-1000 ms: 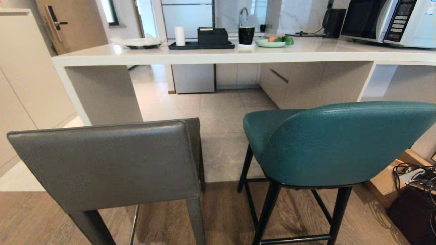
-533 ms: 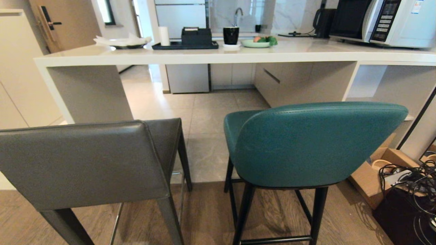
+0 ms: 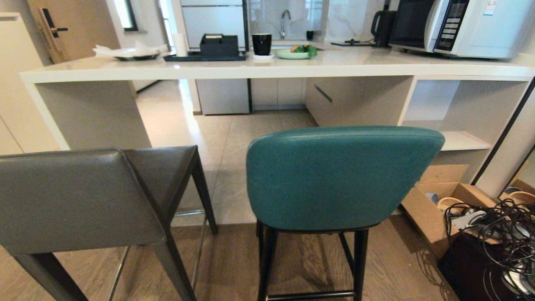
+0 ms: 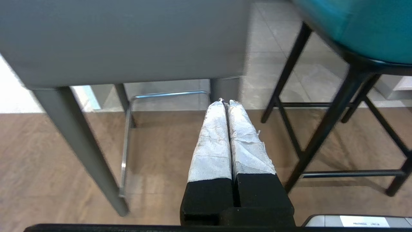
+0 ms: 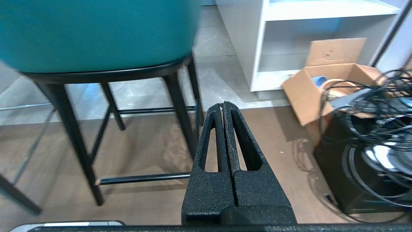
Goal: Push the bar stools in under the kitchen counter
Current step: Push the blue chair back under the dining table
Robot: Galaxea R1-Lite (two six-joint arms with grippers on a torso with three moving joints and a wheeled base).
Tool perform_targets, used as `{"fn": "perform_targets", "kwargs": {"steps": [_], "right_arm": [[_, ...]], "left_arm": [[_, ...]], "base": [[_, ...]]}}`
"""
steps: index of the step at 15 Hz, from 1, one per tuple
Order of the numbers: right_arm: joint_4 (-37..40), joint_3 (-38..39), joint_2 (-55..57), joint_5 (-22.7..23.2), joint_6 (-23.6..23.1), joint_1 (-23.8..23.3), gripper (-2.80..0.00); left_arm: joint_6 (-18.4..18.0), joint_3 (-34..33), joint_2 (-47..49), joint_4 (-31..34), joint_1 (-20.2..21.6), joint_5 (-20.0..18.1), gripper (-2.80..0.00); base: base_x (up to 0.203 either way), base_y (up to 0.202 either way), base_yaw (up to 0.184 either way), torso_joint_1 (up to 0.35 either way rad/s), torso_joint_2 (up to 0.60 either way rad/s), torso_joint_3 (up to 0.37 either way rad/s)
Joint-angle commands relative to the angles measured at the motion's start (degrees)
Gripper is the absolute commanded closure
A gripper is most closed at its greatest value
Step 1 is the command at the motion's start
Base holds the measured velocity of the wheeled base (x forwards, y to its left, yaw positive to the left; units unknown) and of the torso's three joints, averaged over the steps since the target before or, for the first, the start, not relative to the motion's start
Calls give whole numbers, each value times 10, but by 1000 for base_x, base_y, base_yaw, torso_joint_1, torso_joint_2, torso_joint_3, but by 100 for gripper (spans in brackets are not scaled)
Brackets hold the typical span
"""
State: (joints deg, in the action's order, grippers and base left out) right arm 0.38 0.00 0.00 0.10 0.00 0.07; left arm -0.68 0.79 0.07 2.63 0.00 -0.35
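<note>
Two bar stools stand on the wood floor a short way back from the kitchen counter (image 3: 217, 69), their backs toward me. The grey leather stool (image 3: 79, 200) is at the lower left, and the teal stool (image 3: 338, 177) with black legs is at the centre. Neither arm shows in the head view. My left gripper (image 4: 225, 102), wrapped in white tape, hangs shut and empty below the grey stool's back (image 4: 122, 38). Low beside the teal stool (image 5: 96, 32) and its black legs, my right gripper (image 5: 222, 103) is shut and holds nothing.
The counter carries a black tray (image 3: 205, 57), a black mug (image 3: 261, 44), a green plate (image 3: 292, 53) and a microwave (image 3: 455, 26). An open cardboard box (image 3: 443, 205) and a dark box with tangled cables (image 3: 493, 246) sit on the floor at the right. White shelves (image 3: 459, 142) fill the counter's right end.
The whole scene has slid left in the head view, so the camera has moved right. The teal stool now sits at the centre, and more of the right-hand shelves and boxes shows.
</note>
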Motion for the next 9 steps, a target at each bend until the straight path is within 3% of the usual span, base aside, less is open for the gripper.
{"fn": "perform_targets", "kwargs": {"steps": [1,7,9], "right_arm": [[0,1,0,0,0,0,0],[0,1,0,1,0,0,0],[0,1,0,0,0,0,0]], "left_arm": [[0,0,1,0,0,0,0],[2,0,1,0,-1,-1,0],[2,0,0,0,-1,-1,0]], "base": [[0,-197,4,7,-2,4],[0,-187,1,0,4,2],[0,-52,1,3,2,1]]}}
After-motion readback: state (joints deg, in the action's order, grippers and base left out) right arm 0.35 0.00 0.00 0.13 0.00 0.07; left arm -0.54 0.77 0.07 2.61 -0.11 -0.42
